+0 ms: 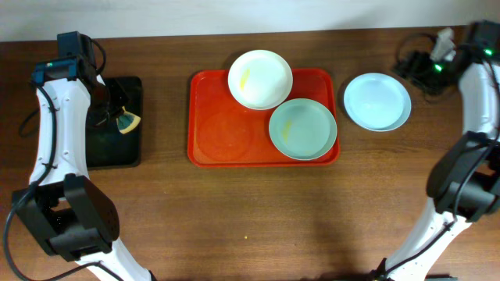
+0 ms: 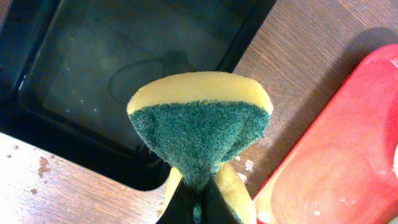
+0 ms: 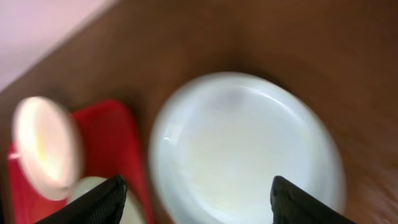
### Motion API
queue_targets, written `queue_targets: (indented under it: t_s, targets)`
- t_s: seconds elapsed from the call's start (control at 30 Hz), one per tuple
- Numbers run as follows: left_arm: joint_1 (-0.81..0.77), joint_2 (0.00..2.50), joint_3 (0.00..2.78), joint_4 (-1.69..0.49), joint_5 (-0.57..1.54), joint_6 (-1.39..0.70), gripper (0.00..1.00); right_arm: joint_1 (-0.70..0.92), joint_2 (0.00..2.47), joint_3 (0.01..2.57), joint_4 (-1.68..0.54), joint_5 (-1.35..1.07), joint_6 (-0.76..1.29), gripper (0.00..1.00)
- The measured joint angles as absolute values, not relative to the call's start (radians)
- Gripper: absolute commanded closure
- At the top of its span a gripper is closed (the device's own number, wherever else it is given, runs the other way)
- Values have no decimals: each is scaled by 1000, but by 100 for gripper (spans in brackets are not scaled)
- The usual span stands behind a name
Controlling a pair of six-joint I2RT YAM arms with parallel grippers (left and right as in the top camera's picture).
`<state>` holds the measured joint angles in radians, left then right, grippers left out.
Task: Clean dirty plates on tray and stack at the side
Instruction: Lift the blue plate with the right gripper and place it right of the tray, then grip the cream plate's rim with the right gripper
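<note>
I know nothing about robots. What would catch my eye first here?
The bright red tray in the middle, carrying a white plate and a mint plate, both smeared yellow. A pale blue plate sits on the table right of it, and the left gripper pinches a green-and-yellow sponge above a black tray.

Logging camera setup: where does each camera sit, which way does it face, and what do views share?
Overhead: above the table, facing straight down on red tray, black tray, pale blue plate; left arm and right arm show.
Left wrist: on the left arm, faces down over the black tray's corner; left gripper shut on the sponge.
Right wrist: on the right arm, blurred, faces the pale blue plate; right gripper open.
Shared: all three show the red tray.
</note>
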<state>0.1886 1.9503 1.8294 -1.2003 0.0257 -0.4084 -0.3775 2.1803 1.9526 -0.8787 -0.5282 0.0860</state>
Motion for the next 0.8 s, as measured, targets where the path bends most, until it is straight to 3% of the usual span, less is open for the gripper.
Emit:
queue_targets:
  t_s: [0.13,0.33,0.5,0.63,0.67,0.7,0.77,0.8]
  targets:
    - [188,1950,1829,-1200,26,-408,100,-134,2178,1958,-765,-509,47,30]
    - [188,1950,1829,-1200,26,-408,100,192,2251,1960,-603,-150,52,32]
    - [188,1950,1829,-1196,26,-408,100,219,2374,1960,-593,-49,106,36]
    - [188,1950,1829,-1196,26,-408,100,218,2400,1960,-572,-83,132,46]
    - [188,1950,1829,-1196,26,-408,100,218,2402,1960,-572,-97,135,59]
    - [188,1950,1829,-1196,26,-408,100,218,2407,1960,-571,-105,133,77]
    - [188,1950,1829,-1196,26,-408,100,218,2413,1960,-572,-114,138,84]
    - [188,1950,1829,-1196,26,-408,100,218,2414,1960,-570,-123,139,96]
